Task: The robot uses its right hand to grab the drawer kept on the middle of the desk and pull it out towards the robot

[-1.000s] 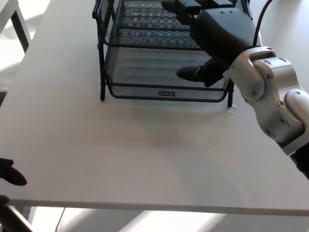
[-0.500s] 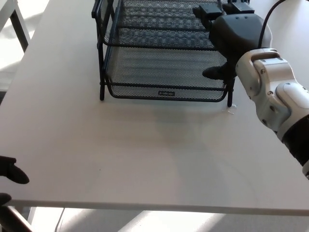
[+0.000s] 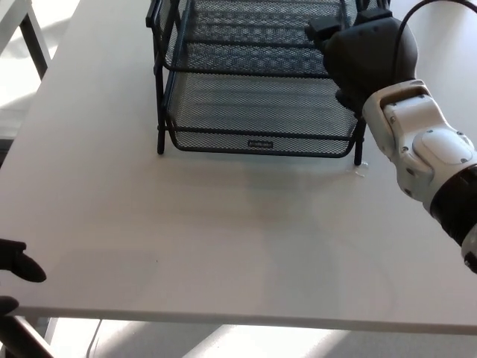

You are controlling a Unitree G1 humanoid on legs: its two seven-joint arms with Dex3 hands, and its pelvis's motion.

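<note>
A black wire-mesh drawer (image 3: 261, 112) sits as the lowest level of a black rack (image 3: 159, 74) at the far middle of the white desk (image 3: 223, 239). Its front rim carries a small label (image 3: 259, 143) and faces me. My right hand (image 3: 369, 52) hovers over the rack's right side, near the front right post, and its white forearm (image 3: 425, 149) comes in from the right. The hand's bulk hides its grip. My left hand (image 3: 19, 265) shows only as a black tip at the desk's near left edge.
Upper mesh levels of the rack (image 3: 253, 30) lie above the drawer. A small clear scrap (image 3: 361, 171) lies on the desk by the rack's right foot. Another table's dark leg (image 3: 33, 37) stands at the far left, beyond the desk edge.
My right hand has drawn out from over the lower drawer's mesh and moved right and down to the rack's right side. The drawer has stayed in place.
</note>
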